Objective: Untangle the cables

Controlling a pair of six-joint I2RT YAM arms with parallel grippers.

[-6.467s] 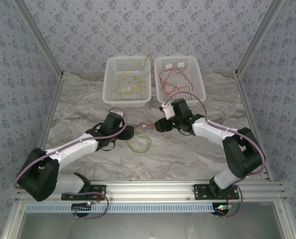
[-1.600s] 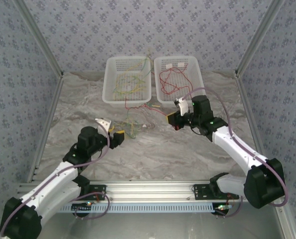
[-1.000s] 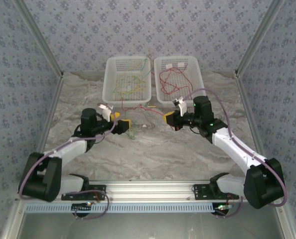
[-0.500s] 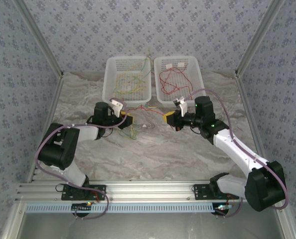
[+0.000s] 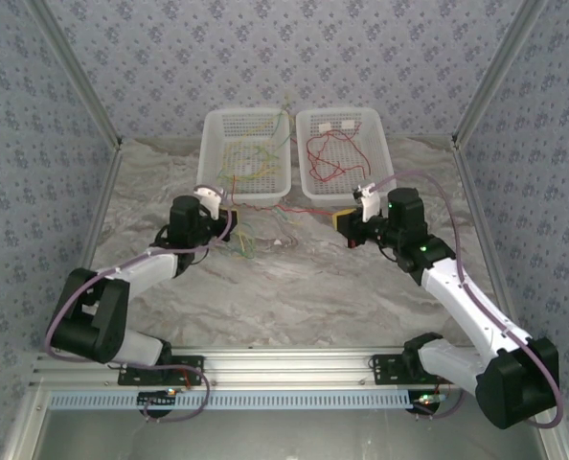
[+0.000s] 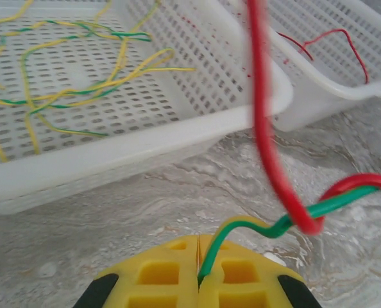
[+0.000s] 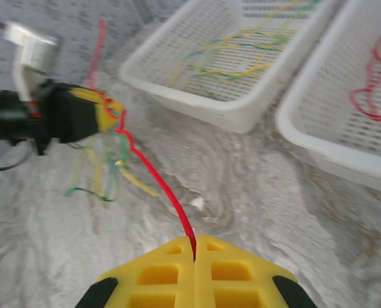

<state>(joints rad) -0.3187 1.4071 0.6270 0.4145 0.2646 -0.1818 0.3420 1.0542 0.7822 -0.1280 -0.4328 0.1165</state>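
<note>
Your left gripper (image 6: 198, 247) is clamped fully closed. Its yellow pads (image 6: 158, 276) pinch a thin green wire (image 6: 254, 226) that comes out of the seam between them. Just beyond the pads, a thin red wire (image 6: 265, 135) hooks round the green one and touches it.

Your right gripper (image 7: 195, 247) is closed just as tightly, with the red wire nipped in the seam of its own yellow pads (image 7: 235, 273). From there the red wire runs left across the gap in a nearly straight line to the left gripper's tip.

From above, the left gripper sits just near of the near edge of the left white perforated plastic basket (image 5: 208, 163). The right gripper sits just near of the near edge of the right white perforated plastic basket (image 5: 387, 158).

Below the left gripper, a loose tuft of green and yellow wires (image 5: 244, 241) trails down to the grey marbled table top (image 5: 294, 287). More yellow and green wires (image 5: 246, 158) lie in the left basket. A few looped red wires (image 5: 328, 153) lie in the right basket.
</note>
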